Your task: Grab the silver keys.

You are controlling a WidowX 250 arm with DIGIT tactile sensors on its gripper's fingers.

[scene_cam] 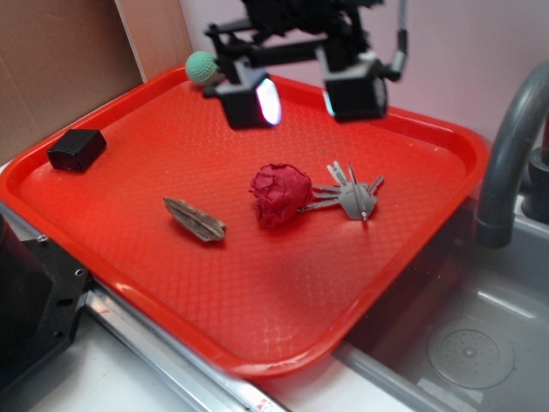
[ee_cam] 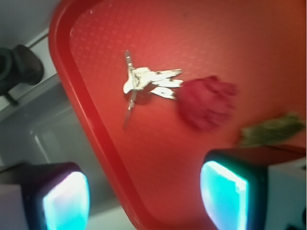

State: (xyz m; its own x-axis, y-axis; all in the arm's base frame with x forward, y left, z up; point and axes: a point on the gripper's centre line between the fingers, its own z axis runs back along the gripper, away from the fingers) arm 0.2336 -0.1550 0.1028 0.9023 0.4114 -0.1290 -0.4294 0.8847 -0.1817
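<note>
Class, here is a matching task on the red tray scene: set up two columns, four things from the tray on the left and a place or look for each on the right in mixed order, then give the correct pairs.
Things
1. silver keys
2. red cloth wad
3. black block
4. green ball

Descriptions
A. at the tray's far edge, beside the gripper
B. fanned out from one point, flat on the tray
C. alone near the tray's left corner
D. crumpled, between the keys and the brown leaf-shaped piece

Pairs: 1-B, 2-D, 3-C, 4-A
</note>
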